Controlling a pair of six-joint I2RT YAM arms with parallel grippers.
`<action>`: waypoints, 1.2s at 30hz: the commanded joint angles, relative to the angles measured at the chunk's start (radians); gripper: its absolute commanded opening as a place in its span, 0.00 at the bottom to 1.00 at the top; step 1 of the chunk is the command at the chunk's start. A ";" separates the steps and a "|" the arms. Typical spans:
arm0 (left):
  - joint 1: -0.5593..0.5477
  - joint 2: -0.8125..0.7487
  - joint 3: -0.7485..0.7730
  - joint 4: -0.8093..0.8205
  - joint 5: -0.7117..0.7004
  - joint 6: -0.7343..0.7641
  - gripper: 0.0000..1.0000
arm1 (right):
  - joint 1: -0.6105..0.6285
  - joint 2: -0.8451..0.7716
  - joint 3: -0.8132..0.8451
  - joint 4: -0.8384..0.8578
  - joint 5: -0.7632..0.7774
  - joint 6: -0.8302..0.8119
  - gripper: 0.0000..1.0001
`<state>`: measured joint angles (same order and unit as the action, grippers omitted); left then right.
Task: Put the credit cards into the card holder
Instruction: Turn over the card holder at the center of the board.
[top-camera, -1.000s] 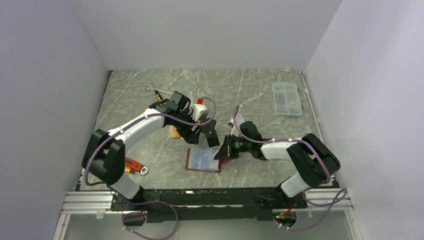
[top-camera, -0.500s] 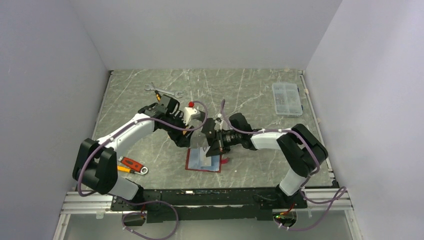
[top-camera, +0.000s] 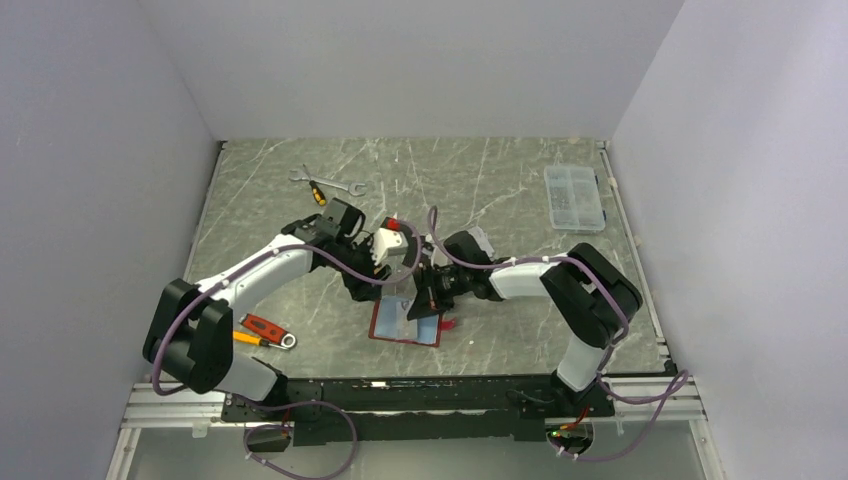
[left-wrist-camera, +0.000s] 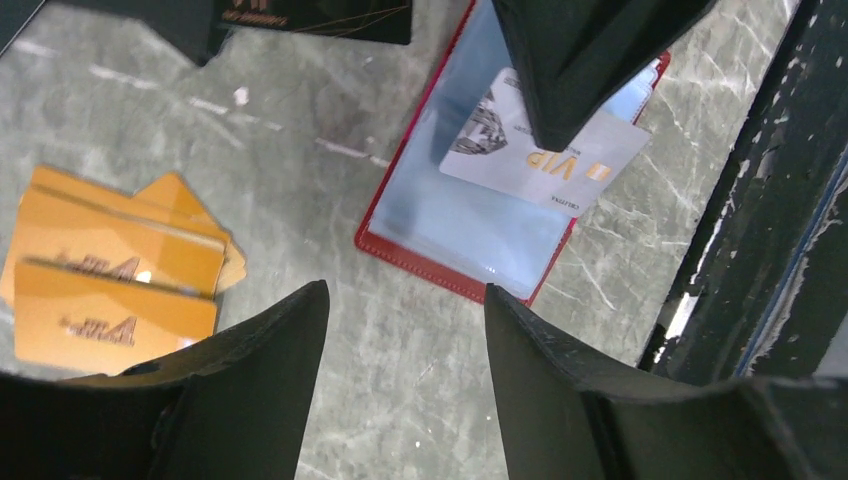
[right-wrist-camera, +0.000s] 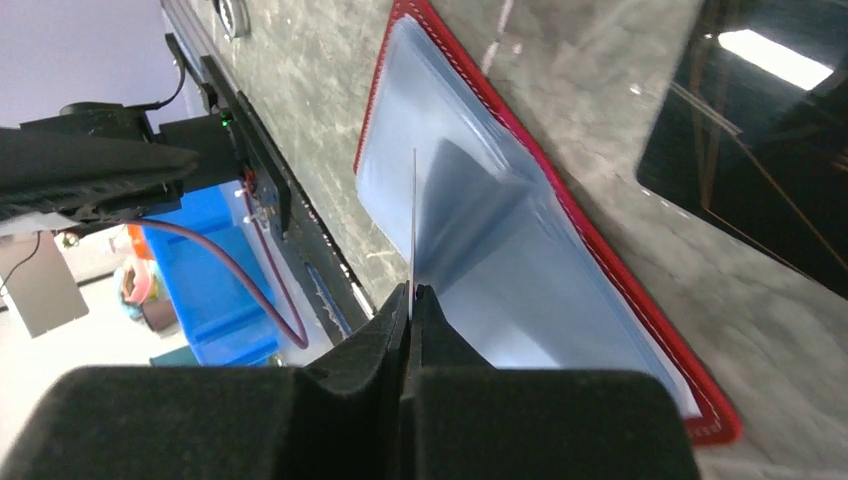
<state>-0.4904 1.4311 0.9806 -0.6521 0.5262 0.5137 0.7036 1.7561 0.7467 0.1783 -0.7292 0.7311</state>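
Dark-red card holder: lies open and flat on the marble table, clear sleeves facing up.
Right gripper: clamped on 1 silver-grey card marked VIP.
Silver-grey card: held over the holder's sleeves, 1 corner past its edge; cannot tell whether it is inside a sleeve.
Left gripper: 2 fingers spread, nothing between them, above the holder's corner.
Orange cards: loose stack on the table, apart from the holder.
Black cards: on the table near the holder.
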 joint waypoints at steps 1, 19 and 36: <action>-0.084 0.029 -0.026 0.074 -0.031 0.075 0.63 | -0.025 -0.068 -0.035 -0.063 0.056 -0.042 0.00; -0.197 0.086 -0.083 0.188 -0.311 0.103 0.50 | -0.044 -0.114 -0.038 -0.154 0.046 -0.059 0.00; -0.283 -0.094 -0.170 0.094 -0.187 0.537 0.31 | -0.149 -0.146 -0.185 0.139 0.024 0.115 0.00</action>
<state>-0.7383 1.3388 0.8516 -0.5262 0.3244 0.8387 0.5526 1.6287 0.5732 0.2047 -0.7120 0.8051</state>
